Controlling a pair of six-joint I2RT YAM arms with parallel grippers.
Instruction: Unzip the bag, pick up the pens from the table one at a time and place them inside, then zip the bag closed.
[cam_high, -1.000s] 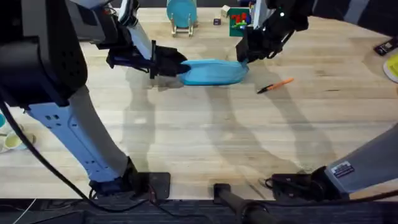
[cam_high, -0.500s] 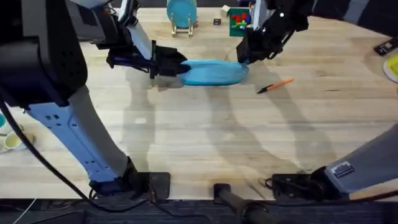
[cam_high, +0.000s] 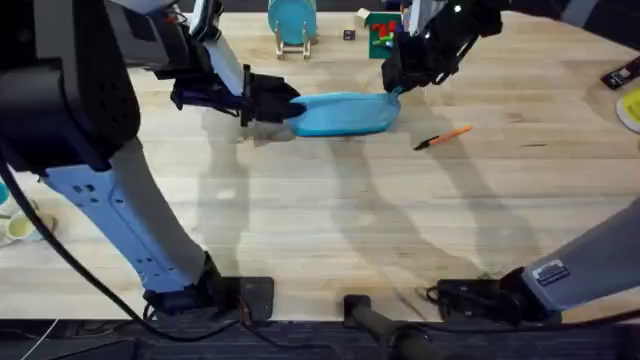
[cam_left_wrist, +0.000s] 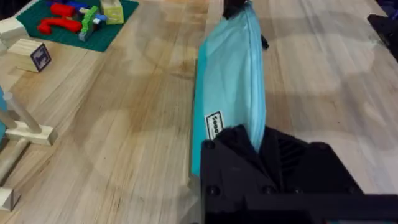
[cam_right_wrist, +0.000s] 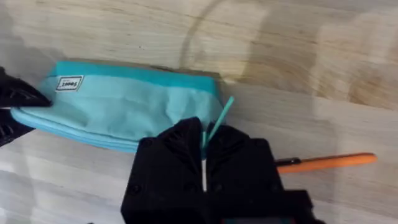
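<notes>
Left gripper: pinching the bag's near end between its black fingers; in the left wrist view the blue fabric runs straight out from between them.
Right gripper: at the bag's opposite end, fingers pressed together on the teal pull tab, which rises as a thin strip from between them in the right wrist view.
Bag: a light blue pouch held lengthwise above the surface between the two grippers, one end in each; a small white label sits on its side just ahead of the left gripper.
Zipper: whether it stands open or closed cannot be told.
Pen: an orange stick with a black tip, lying on the surface just beside the right gripper, on the side away from the left gripper, apart from the bag.
Surface: pale wooden planks, carrying the pen.
At the table's back edge: a green mat with colored blocks, well apart from the pouch, and a teal disc on a wooden stand.
</notes>
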